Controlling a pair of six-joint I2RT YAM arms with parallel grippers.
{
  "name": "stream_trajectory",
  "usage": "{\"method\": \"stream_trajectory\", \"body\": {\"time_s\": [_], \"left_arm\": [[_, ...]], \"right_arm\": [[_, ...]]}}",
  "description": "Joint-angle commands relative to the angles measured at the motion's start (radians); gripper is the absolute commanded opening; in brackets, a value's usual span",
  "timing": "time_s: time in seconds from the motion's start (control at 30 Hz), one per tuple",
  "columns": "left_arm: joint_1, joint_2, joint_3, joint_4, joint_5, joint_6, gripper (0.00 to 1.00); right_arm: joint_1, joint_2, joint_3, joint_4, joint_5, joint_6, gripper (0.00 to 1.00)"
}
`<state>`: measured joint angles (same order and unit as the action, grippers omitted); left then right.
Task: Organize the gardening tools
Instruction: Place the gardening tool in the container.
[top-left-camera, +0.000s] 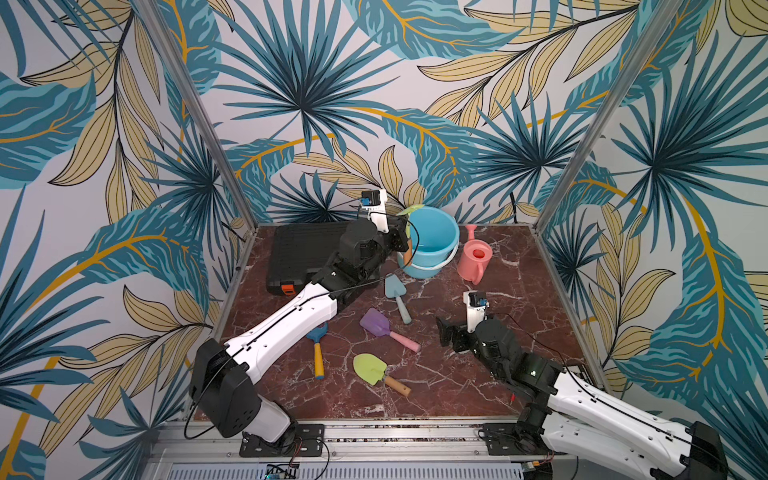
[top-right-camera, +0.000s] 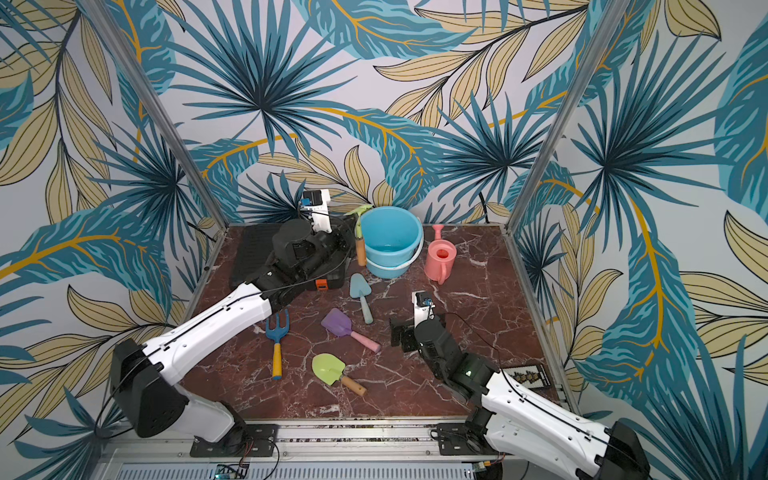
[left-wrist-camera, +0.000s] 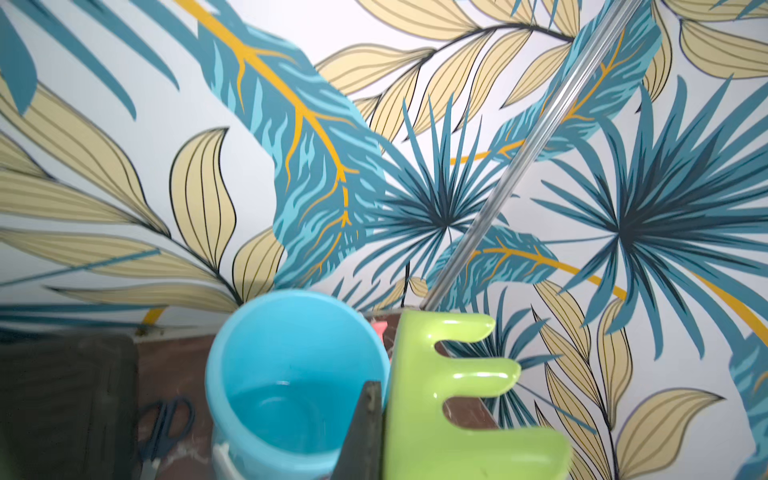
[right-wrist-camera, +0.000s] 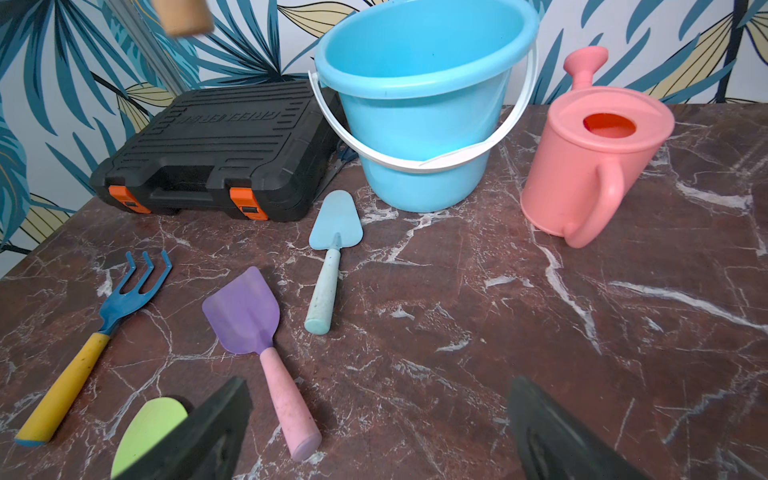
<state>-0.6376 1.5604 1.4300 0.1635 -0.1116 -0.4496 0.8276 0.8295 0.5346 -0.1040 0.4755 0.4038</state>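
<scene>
Four tools (top-left-camera: 376, 324) lie on marble (top-left-camera: 478, 374); left fingers (left-wrist-camera: 361, 432) pinch one green rake (left-wrist-camera: 436, 395), right fingers (right-wrist-camera: 199, 436) spread.

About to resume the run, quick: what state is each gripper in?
Left gripper: shut on the green rake.
Right gripper: open, holding nothing.

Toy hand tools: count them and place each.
5. Trowel before the bucket, scoop mid-table, shovel nearest the front, fork by the left arm, rake in the left claw beside the bucket.
</scene>
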Motion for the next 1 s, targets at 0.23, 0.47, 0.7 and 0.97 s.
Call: {"method": "stream_trajectory", "body": {"time_s": [0.23, 0.47, 0.7, 0.97], "left_arm": [[0.1, 0.464, 0.496, 0.088, 0.2, 0.017, 0.0], [0.11, 0.746, 0.747, 0.11, 0.304, -0.019, 0.0], [0.113, 0.877, 0.778, 0.122, 0.35, -0.063, 0.01], [0.125, 0.838, 0.704, 0.124, 0.369, -0.056, 0.68]], "right_arm": [[0.004, 0.024, -0.013, -0.011, 0.021, 0.01, 0.99], [0.004, 0.045, -0.007, -0.006, 0.015, 0.006, 1.0], [0.004, 0.06, -0.003, -0.002, 0.012, 0.003, 1.0], [0.002, 0.084, 0.004, 0.004, 0.004, 0.004, 1.0]]}}
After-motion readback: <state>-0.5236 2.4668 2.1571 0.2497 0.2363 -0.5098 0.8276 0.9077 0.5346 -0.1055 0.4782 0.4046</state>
